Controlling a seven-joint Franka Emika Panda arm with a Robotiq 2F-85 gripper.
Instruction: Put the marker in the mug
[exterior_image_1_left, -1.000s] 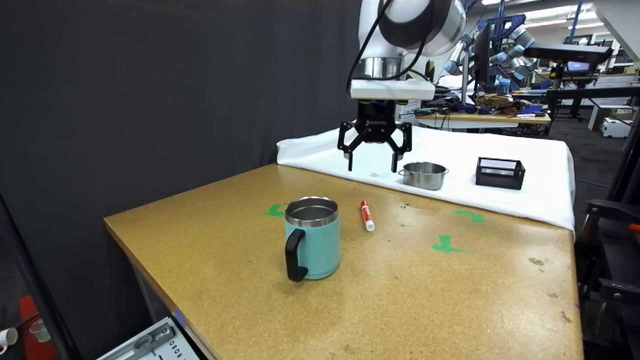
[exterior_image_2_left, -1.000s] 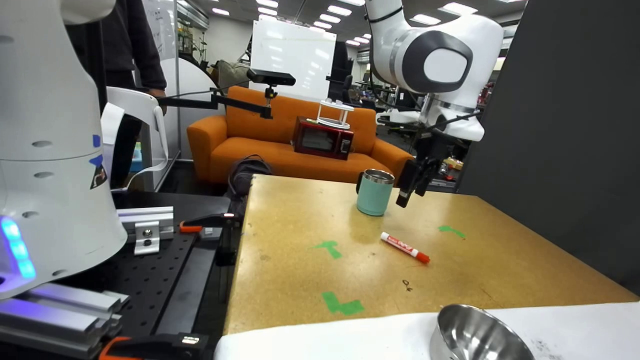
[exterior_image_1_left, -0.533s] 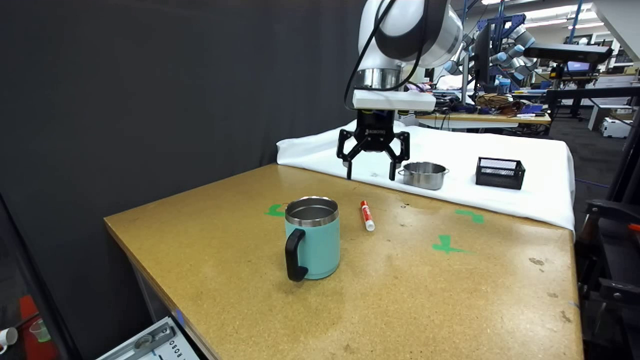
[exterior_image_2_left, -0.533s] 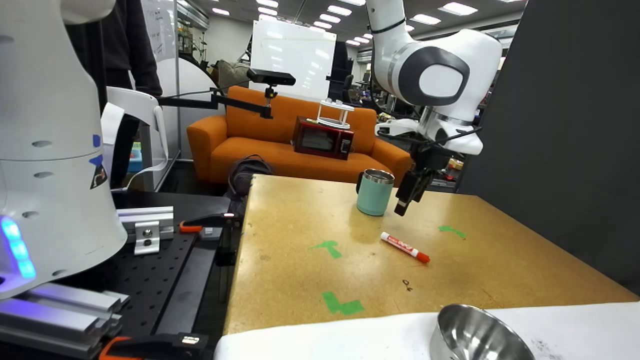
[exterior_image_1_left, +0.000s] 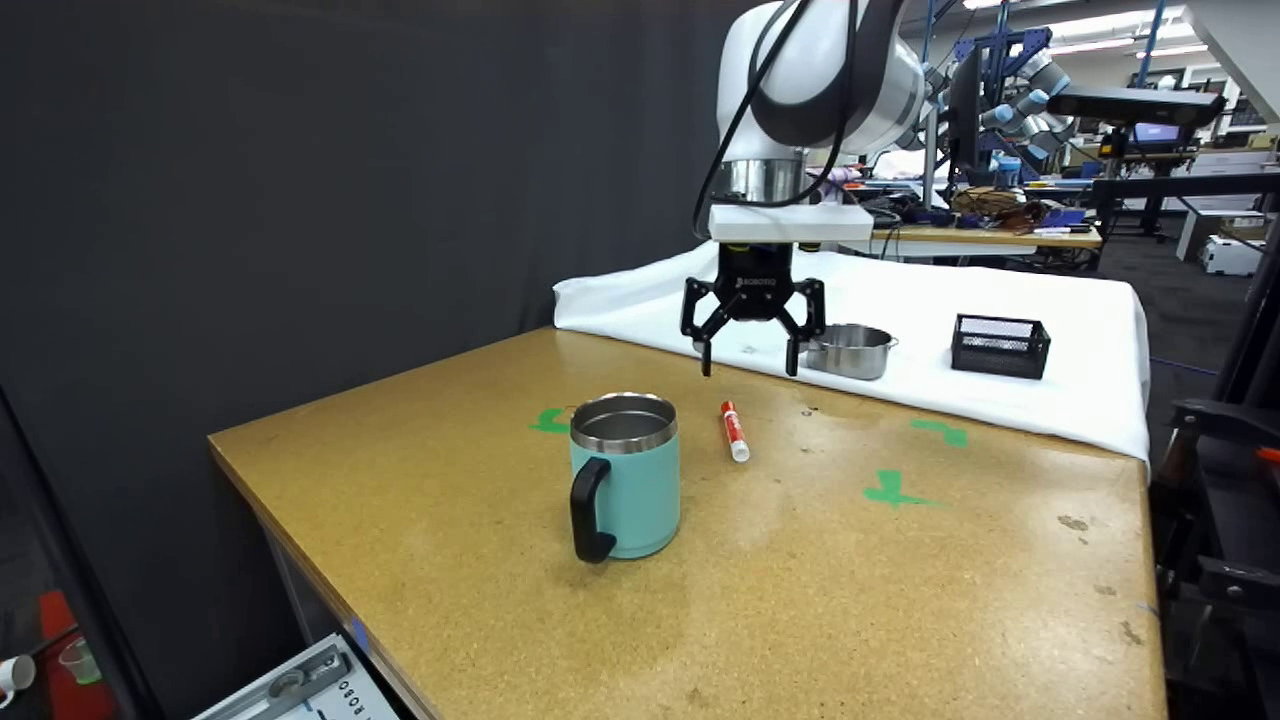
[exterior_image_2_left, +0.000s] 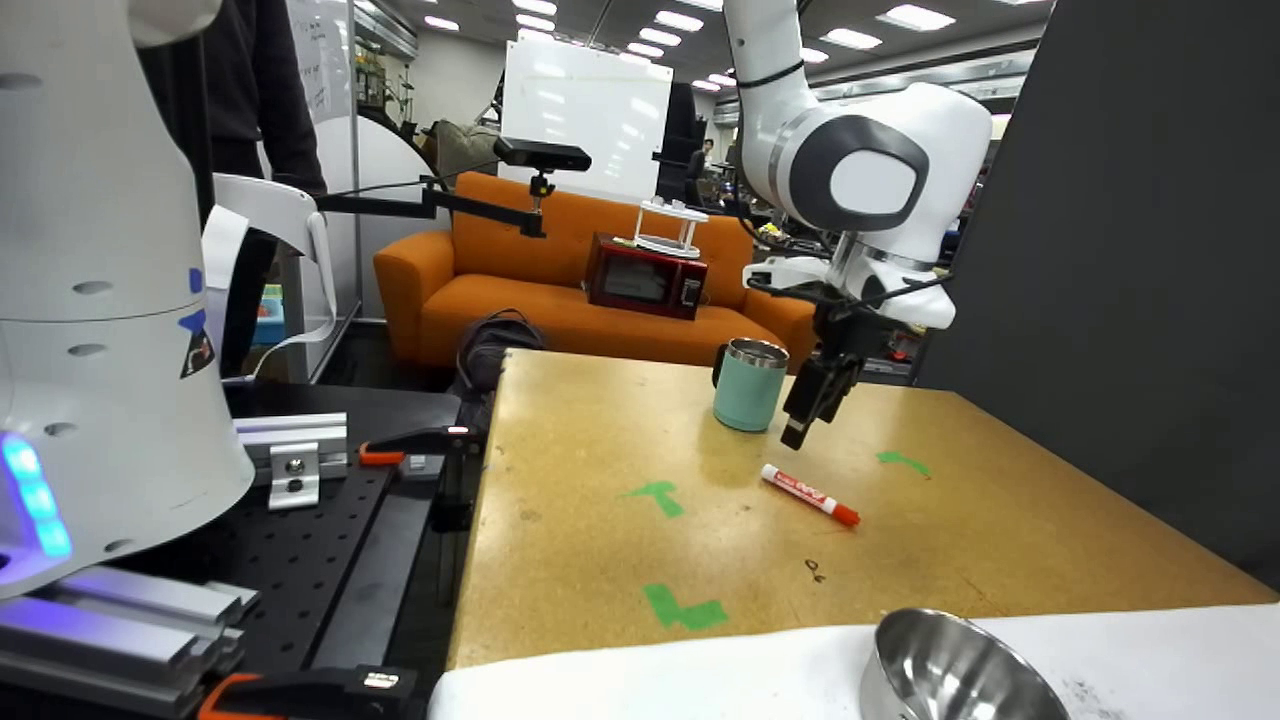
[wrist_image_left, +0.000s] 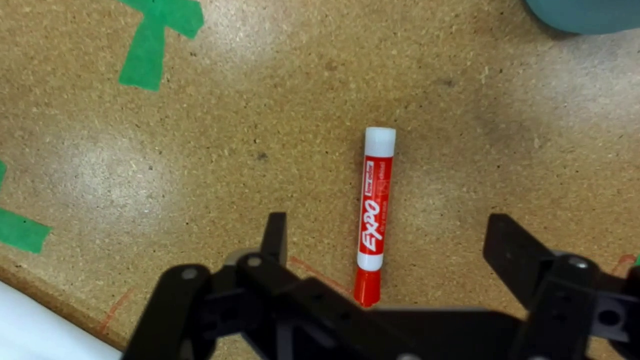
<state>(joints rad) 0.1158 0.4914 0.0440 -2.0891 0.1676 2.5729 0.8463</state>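
Brown desk (exterior_image_1_left: 850, 600) forms the work surface; in an exterior view a dark backdrop (exterior_image_1_left: 350, 200) stands beyond it, between 10 and 11 o'clock.

The pincer (exterior_image_1_left: 749, 370) is released: jaws spread wide, nothing gripped. It hovers above the desk, apart from the marker (wrist_image_left: 374, 205). In the wrist view the jaws stand at 9 and 3 o'clock of the marker, presumably so that they can squeeze the barrel across its width. Judged step: alignment ahead of pick-up.

The marker lies on its side on the desk, white end toward 12 o'clock and red cap toward 6 o'clock in the wrist view. Caution: a round barrel may roll if one jaw makes contact first.

The mug (exterior_image_1_left: 640, 500) stands upright, mouth up, as needed to receive the marker. In the wrist view only part of its wall shows, between 1 and 2 o'clock of the marker. In an exterior view its handle points to 8 o'clock, away from the marker, leaving the facing rim unobstructed; its place near the marker should keep the transfer short.

Strips of green tape (wrist_image_left: 143, 60) on the desk probably index positions. A metal tin (exterior_image_1_left: 855, 364) and a black basket (exterior_image_1_left: 995, 358) rest on a white cloth (exterior_image_1_left: 1095, 350), at 2 to 3 o'clock of the marker in an exterior view; both appear set aside, being no part of the task.
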